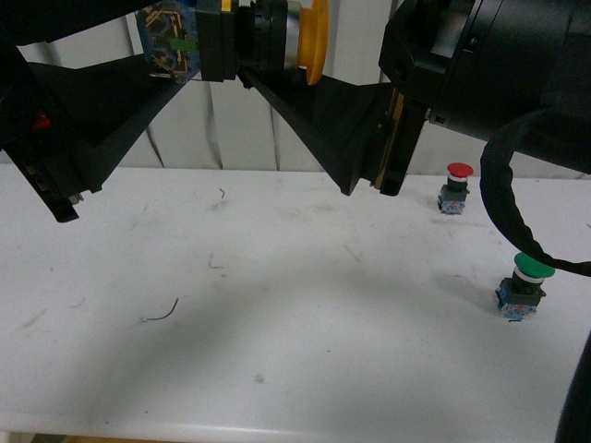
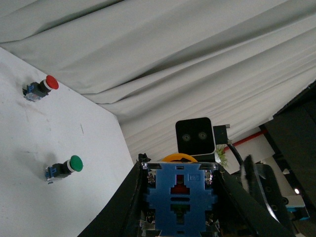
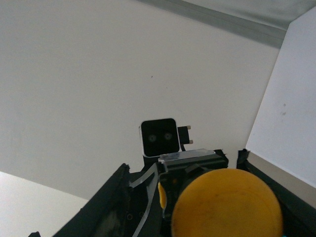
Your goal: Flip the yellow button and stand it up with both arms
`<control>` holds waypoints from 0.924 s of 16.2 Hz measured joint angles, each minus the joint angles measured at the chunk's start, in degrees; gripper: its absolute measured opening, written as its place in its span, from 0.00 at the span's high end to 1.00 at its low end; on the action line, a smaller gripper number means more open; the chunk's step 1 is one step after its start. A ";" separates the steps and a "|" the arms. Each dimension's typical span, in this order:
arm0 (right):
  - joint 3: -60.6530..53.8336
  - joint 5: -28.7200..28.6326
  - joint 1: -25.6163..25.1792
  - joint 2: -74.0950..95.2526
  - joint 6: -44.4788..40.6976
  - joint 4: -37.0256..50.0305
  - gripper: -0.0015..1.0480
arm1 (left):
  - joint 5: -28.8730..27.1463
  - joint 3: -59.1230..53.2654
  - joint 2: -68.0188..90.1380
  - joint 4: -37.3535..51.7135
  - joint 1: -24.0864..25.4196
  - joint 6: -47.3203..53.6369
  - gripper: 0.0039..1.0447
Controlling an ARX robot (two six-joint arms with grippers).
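The yellow button is held high above the white table, lying on its side. Its blue contact block points left and its yellow cap points right. My left gripper is shut on the block end. In the left wrist view the blue block fills the gap between the fingers of the left gripper. My right gripper is open, with its fingers on either side of the cap end. In the right wrist view the cap sits between the spread fingers of the right gripper.
A red-capped button stands at the back right of the table and a green-capped button stands nearer on the right. Both also show in the left wrist view, the red one and the green one. A thin wire scrap lies front left. A grey curtain hangs behind.
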 joint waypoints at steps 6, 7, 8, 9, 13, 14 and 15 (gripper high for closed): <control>0.00 0.79 0.42 1.07 0.04 0.20 0.66 | 0.37 0.13 0.02 0.09 0.35 -2.23 0.67; -0.02 0.79 0.42 1.07 -0.04 0.15 0.66 | 0.37 0.13 0.07 0.02 0.39 -2.51 0.67; -0.04 0.79 0.42 1.07 -0.26 0.17 0.66 | 0.39 0.13 0.07 0.04 0.39 -2.54 0.67; -0.15 0.79 0.42 1.07 -0.48 0.20 0.66 | 0.55 0.13 0.07 0.04 0.52 -2.54 0.67; -0.55 -0.04 0.42 1.05 -1.46 0.09 0.66 | 0.55 0.15 0.11 0.02 1.14 -2.54 0.46; -0.66 -0.13 0.39 1.05 -1.62 -0.11 0.66 | 0.52 0.15 0.11 0.00 2.03 -2.60 0.36; -0.68 -0.09 0.31 1.05 -1.62 -0.07 0.66 | 0.48 0.15 0.11 0.00 3.23 -2.84 0.25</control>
